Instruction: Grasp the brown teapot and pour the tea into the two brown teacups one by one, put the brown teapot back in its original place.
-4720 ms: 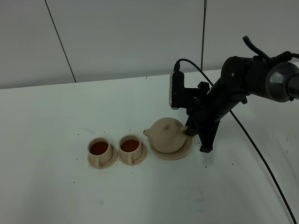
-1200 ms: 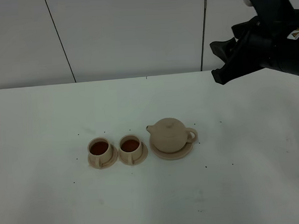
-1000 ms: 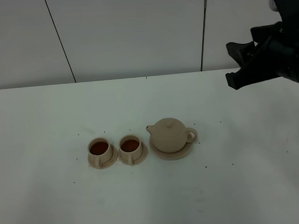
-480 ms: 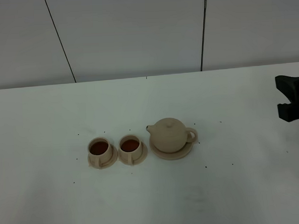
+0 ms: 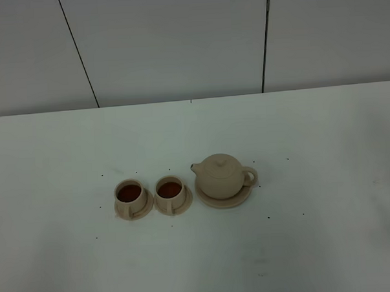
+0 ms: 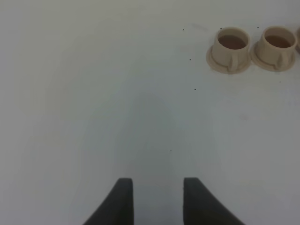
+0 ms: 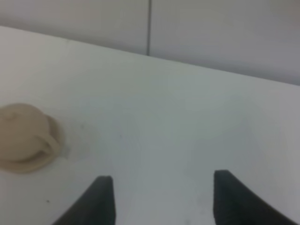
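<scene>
Beige teapot [image 5: 221, 176] sat on its saucer [image 5: 239, 198], right of two filled cups [image 5: 150, 194]. Right gripper [image 7: 159, 197] stood wide, empty; left gripper [image 6: 157, 199] was parted, empty.

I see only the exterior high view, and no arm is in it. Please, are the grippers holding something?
Observer: No. The right gripper is open and empty over bare table.
Operator: And the left one?
Observer: The left gripper is also empty, its fingers apart.
Operator: Which things can each wrist camera see?
Observer: The left wrist view shows the two brown teacups on their saucers; the right wrist view shows the brown teapot on its saucer.
</scene>
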You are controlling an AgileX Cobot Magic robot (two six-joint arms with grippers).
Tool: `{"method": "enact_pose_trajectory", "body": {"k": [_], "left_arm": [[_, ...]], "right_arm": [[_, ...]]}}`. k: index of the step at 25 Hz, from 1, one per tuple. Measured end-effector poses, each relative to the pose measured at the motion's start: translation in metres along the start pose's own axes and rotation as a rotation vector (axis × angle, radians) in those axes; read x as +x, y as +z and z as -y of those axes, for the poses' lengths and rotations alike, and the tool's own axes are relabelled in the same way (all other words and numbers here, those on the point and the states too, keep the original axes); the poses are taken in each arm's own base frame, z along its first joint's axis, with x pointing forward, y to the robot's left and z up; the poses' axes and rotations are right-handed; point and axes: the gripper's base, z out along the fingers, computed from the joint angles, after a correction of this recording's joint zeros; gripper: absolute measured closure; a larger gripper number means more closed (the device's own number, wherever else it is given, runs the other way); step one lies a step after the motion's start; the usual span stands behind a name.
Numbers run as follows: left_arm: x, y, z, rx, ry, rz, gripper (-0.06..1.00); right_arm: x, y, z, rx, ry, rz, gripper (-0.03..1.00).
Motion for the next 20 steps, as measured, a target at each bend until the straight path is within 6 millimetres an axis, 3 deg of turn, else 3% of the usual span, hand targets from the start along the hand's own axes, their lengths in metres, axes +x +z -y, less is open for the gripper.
{"method": "enact_pose_trajectory", "body": {"k": [20], "left_arm": [[0.0, 0.0, 0.0, 0.0, 0.0, 0.0, 0.62]], "right_arm": [[0.049, -0.093, -0.011, 0.126, 0.031, -0.03, 0.52]]}}
